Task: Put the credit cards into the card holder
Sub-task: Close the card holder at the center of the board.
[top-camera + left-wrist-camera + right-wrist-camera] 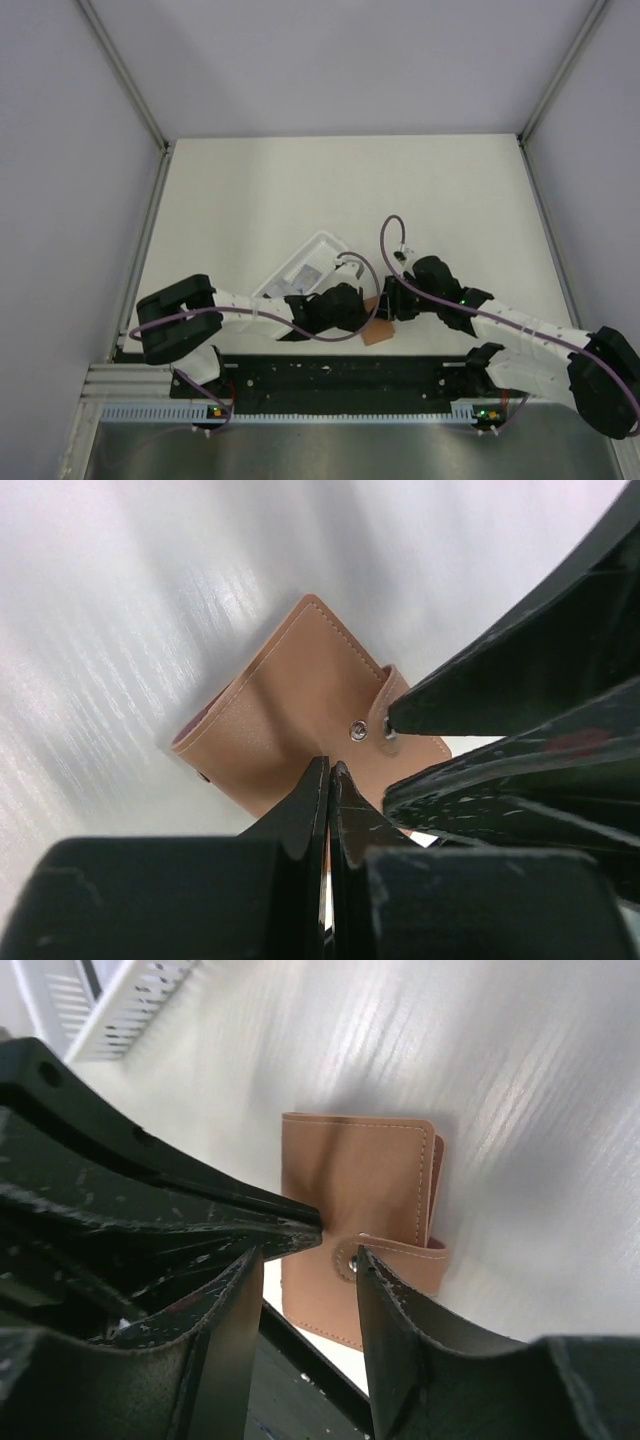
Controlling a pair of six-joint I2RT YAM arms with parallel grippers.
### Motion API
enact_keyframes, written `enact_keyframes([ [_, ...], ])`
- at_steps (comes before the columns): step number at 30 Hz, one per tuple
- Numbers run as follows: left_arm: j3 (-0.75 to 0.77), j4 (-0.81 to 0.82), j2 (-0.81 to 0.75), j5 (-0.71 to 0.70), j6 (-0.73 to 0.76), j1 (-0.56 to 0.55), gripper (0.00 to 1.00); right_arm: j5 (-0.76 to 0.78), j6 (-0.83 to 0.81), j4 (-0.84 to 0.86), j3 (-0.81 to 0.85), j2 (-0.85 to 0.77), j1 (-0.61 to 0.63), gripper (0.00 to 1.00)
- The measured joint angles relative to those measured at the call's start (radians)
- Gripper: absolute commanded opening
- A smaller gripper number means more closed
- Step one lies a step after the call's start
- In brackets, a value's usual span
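The card holder (378, 334) lies folded near the table's front edge, orange-brown, with its strap across the open side. My left gripper (330, 766) is shut just over the holder's (290, 705) near edge, with nothing showing between its fingers. My right gripper (310, 1253) stands open over the holder (360, 1165), one finger on each side of the strap's metal snap (347, 1257). From above, the left gripper (362, 308) and right gripper (393, 306) nearly meet over the holder. The credit cards seem to be in the white tray.
A long white tray (305, 268) lies slanted just behind the left arm. The black rail (340, 375) of the arm bases runs right below the holder. Cables loop over both arms.
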Motion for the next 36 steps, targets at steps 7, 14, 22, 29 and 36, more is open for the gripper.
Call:
enact_keyframes([
  [7,-0.012,-0.009,-0.028,-0.001,0.002,0.000,0.00,0.092,0.011,-0.028,-0.003,-0.202,-0.005,0.21],
  [14,-0.016,-0.024,-0.051,-0.005,0.010,0.000,0.00,0.194,0.002,-0.166,-0.001,-0.229,-0.007,0.17],
  [22,-0.018,-0.027,-0.056,-0.008,0.011,0.000,0.00,0.233,0.002,-0.230,-0.001,-0.207,-0.008,0.18],
  [29,-0.019,-0.027,-0.056,-0.008,0.011,0.000,0.00,0.173,0.002,-0.185,-0.002,-0.132,-0.008,0.18],
  [36,-0.019,-0.027,-0.056,-0.008,0.011,0.000,0.00,0.132,0.002,-0.135,-0.002,-0.099,-0.008,0.18],
])
